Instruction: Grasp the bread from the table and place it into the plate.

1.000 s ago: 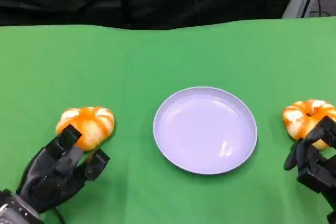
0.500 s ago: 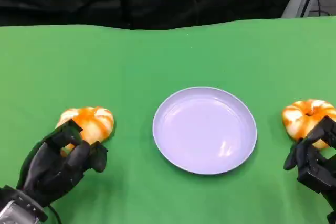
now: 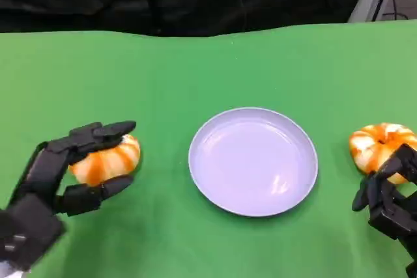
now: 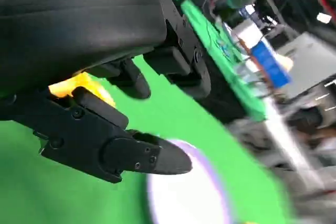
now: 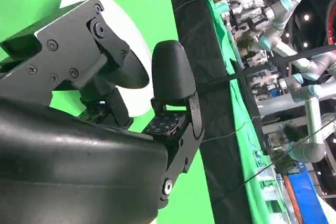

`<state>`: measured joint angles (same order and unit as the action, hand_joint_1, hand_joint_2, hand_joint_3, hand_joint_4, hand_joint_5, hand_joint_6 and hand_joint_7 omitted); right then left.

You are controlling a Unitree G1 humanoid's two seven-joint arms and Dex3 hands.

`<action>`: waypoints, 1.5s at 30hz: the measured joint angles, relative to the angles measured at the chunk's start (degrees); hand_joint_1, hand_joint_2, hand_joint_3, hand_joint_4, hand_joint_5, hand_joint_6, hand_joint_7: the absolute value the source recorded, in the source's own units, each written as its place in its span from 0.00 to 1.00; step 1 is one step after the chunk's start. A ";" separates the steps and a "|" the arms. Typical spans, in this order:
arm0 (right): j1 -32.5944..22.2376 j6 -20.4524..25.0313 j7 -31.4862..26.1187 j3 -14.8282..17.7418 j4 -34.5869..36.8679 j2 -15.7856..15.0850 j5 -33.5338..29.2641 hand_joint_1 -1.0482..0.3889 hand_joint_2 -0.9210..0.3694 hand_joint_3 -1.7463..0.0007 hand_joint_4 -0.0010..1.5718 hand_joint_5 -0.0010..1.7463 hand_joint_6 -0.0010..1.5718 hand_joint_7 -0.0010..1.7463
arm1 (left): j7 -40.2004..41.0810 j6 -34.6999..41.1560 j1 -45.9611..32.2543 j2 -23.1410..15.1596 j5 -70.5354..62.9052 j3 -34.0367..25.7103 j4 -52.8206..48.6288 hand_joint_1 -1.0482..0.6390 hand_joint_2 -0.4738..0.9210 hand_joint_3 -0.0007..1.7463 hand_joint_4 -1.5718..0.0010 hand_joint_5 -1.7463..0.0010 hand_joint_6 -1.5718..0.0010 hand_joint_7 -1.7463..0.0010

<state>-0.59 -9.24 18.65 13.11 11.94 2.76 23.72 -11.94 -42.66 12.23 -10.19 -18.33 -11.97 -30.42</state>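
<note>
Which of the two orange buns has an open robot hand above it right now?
The bread on the left of the plate: that bun lies on the table beneath the open left hand. The right bun lies beside the right hand, not enclosed.

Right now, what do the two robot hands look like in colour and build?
Both are matte black. The left robot hand has blocky jointed fingers with small screws. The right robot hand has a rounded glossy shell, screwed plates and gridded finger pads.

Bare green table lies between the left bread and the plate.
</note>
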 measured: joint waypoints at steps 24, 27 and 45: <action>0.30 -0.11 -0.04 -0.09 0.46 -0.14 -0.21 0.69 0.34 0.22 0.56 1.00 0.47 0.94 | 16.93 26.71 14.89 -13.66 -34.12 29.80 -9.48 0.06 1.00 0.11 0.79 0.99 0.75 1.00; 0.32 -0.11 -0.02 -0.12 0.46 -0.14 -0.20 0.69 0.33 0.23 0.56 1.00 0.46 0.95 | 17.20 26.56 17.52 -13.50 -32.67 31.46 -13.48 0.05 1.00 0.11 0.79 0.99 0.75 1.00; 0.33 -0.13 0.01 -0.08 0.64 0.01 -0.05 0.69 0.35 0.22 0.57 1.00 0.49 0.93 | 21.61 24.09 26.71 -10.00 -27.09 38.55 -31.90 0.07 1.00 0.14 0.75 0.98 0.74 0.99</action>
<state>-0.26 -9.37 18.66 13.03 12.58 2.77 23.67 9.67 -18.56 38.95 -20.19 -45.42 26.57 -62.32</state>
